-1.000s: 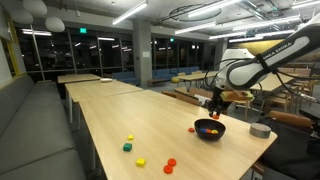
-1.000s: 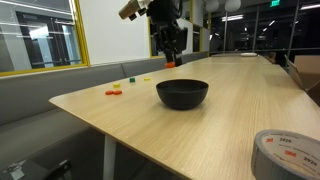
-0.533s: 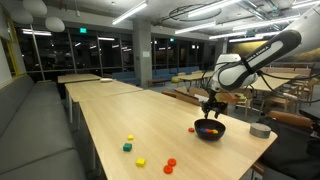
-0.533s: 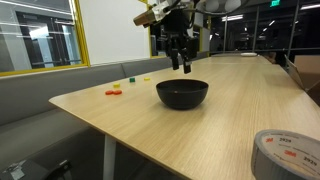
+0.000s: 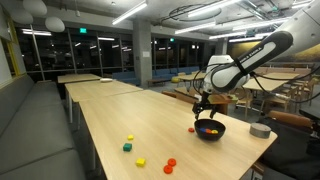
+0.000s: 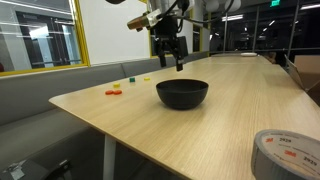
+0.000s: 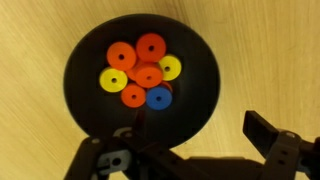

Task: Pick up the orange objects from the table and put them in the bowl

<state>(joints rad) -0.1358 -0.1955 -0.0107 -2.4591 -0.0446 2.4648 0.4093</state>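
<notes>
Gripper (image 6: 169, 63) above black bowl (image 6: 183, 95), jaws spread, empty.
Wrist view, frame centre: orange discs (image 7: 150, 46), yellow discs (image 7: 113, 79), one blue disc (image 7: 158, 97) in bowl.

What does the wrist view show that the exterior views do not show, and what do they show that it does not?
Only the wrist view looks straight down into the bowl: several orange discs, two yellow discs and one blue disc show inside. Only the exterior views show what lies around it: loose orange pieces, yellow pieces, a green block, the tape roll and the arm. Both share the black bowl, the wooden table and the open gripper above the bowl.
</notes>
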